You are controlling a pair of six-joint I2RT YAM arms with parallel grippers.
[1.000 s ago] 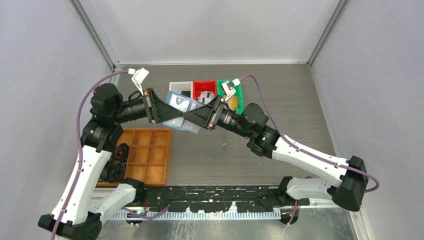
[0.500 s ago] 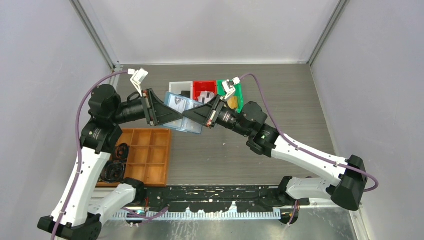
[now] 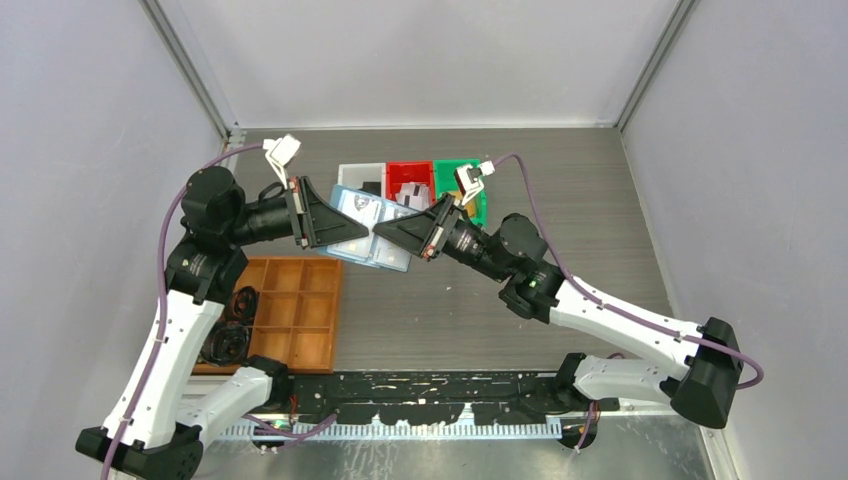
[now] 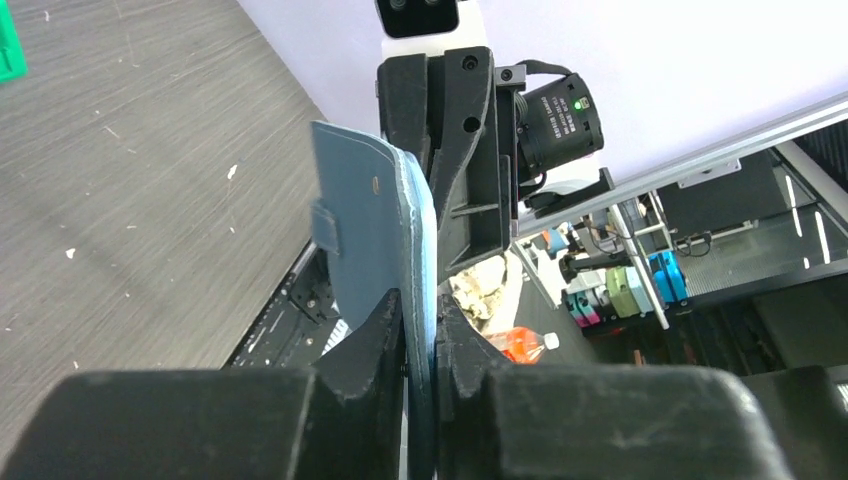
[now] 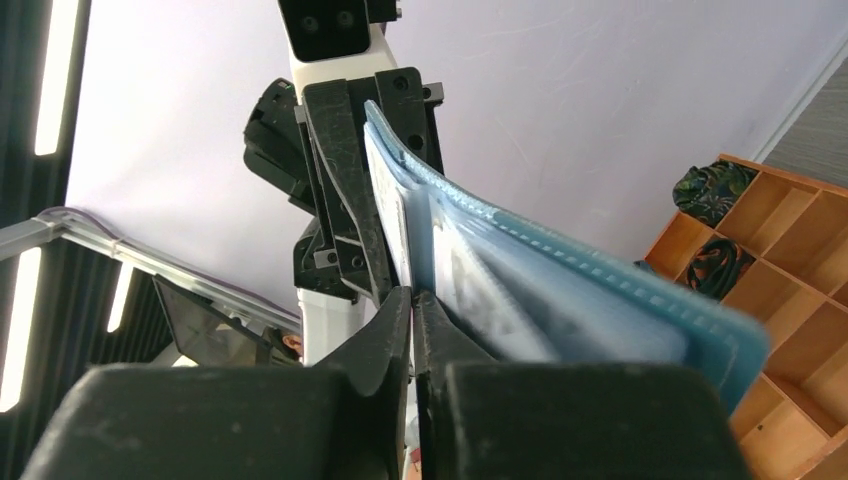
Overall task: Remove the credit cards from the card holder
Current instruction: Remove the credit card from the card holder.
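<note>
risks, left to right: the tray (image 3: 300,320) at the left is not involved. the left gripper (image 3: 364,231) is closed on one edge of the wallet (image 3: 352,248), as seen in the left wrist view, where the wallet (image 4: 365,225) is clamped between both fingers. the wallet is held up off the table (image 3: 600,200), just in front of the bins and between the two grippers. the right gripper (image 3: 381,232) is pinched shut on a thin inner layer at the opposite edge of the wallet (image 5: 580,310); whether a card or only pocket material is caught cannot be told.

if only pocket material is caught, a pull would likely drag the whole wallet out of the left clamp, or stretch it, and no card would be freed. if a card is caught by just its edge, it could slip and be dropped on the table. the fingertips of both grippers are nearly touching, so a small sideways error could knock them together.

counts: one tray, two grippers, one wallet, three bins: white (image 3: 358,174), red (image 3: 408,172), green (image 3: 452,168). several pale card faces seem to show in the wallet; the cards inside cannot be counted.
</note>
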